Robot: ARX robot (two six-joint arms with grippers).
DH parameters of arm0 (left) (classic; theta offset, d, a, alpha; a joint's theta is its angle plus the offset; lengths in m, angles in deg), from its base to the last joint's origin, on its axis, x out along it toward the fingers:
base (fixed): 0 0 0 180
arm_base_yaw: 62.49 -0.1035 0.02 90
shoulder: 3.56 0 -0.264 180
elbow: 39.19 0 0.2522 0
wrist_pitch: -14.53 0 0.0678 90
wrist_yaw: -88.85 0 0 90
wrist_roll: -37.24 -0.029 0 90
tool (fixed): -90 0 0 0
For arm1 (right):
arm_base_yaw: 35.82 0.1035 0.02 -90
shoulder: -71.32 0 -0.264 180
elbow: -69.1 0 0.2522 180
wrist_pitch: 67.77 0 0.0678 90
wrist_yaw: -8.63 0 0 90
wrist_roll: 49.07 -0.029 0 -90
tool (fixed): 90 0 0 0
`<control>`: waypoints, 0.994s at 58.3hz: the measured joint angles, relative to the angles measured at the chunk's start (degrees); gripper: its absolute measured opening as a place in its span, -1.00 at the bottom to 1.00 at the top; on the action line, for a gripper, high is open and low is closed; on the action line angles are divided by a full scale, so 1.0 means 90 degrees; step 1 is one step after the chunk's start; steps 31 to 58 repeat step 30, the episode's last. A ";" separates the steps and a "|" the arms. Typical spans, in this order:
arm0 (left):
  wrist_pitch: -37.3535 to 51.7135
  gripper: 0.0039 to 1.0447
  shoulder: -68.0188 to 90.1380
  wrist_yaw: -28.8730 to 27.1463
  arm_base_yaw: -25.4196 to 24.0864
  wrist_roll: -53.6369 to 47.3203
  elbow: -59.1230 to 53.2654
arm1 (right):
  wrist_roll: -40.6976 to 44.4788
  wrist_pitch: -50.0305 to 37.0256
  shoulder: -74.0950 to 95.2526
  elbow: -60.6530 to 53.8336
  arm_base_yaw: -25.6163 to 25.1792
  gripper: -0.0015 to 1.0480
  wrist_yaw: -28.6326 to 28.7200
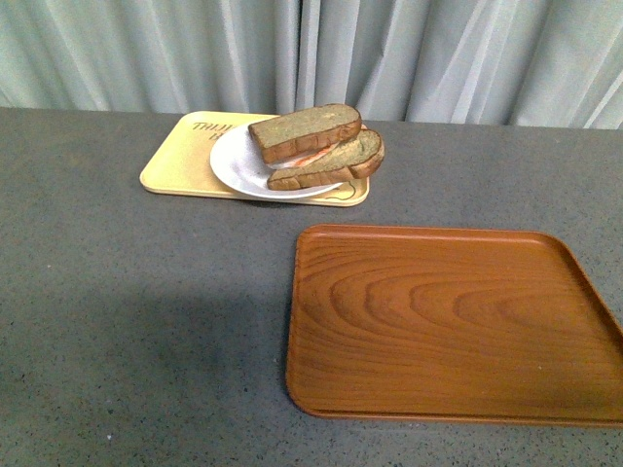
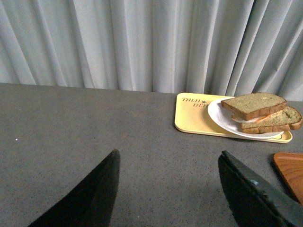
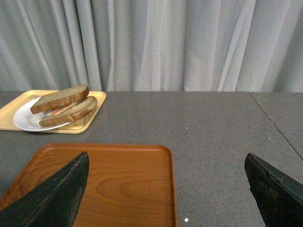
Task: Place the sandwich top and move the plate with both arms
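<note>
Left gripper (image 2: 168, 189): jaws spread wide apart, nothing between them; two dark fingers (image 2: 90, 198) frame bare grey tabletop (image 2: 71, 123). Not seen in the front view.

Right gripper (image 3: 165, 189): jaws likewise wide apart and empty; dark fingers (image 3: 52, 198) at either side of its wrist view, poised over the near part of the brown wooden tray (image 3: 118, 184). Not seen in the front view.

Brown wooden tray (image 1: 453, 326): rectangular, rounded corners, raised rim, nothing on it. Lies directly ahead of the right gripper; only one corner (image 2: 289, 170) shows beside the left gripper's far finger.

Plate (image 1: 238, 165): round, white, shallow. Sits on the pale yellow tray, beyond the wooden tray and well apart from both grippers; ahead of the left gripper and off toward the right arm's side.

Sandwich top (image 1: 304, 131): thick brown slice, darker crust. Rests on the stack on the plate, slightly tilted and offset from the slice beneath. Also seen at (image 2: 253, 105) and (image 3: 60, 98).

Lower slice (image 1: 331, 163): brown bread, rounded end, overhanging the plate's rim; a pinkish-orange and white filling (image 1: 310, 156) shows between the two slices.

Pale yellow tray (image 1: 175, 165): rectangular, dark printed lettering partly hidden by the plate; lies near the table's far edge.

Curtain (image 1: 311, 53): pale grey, pleated, behind the table.
</note>
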 joint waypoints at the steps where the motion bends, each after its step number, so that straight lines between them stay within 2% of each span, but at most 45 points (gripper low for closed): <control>1: 0.0000 0.36 0.0000 0.0000 0.0000 0.0000 0.0000 | 0.0000 0.0000 0.0000 0.0000 0.0000 0.82 0.0002; 10: 0.0000 0.87 0.0000 0.0000 0.0000 -0.0015 0.0000 | 0.0000 0.0000 0.0000 0.0000 0.0000 0.82 0.0000; 14: 0.0000 0.82 0.0000 0.0000 0.0000 -0.0012 0.0000 | 0.0000 0.0000 0.0000 0.0000 0.0000 0.82 0.0000; 58: 0.0000 0.83 0.0000 0.0000 0.0000 -0.0015 0.0000 | 0.0000 0.0000 0.0000 0.0000 0.0000 0.82 0.0000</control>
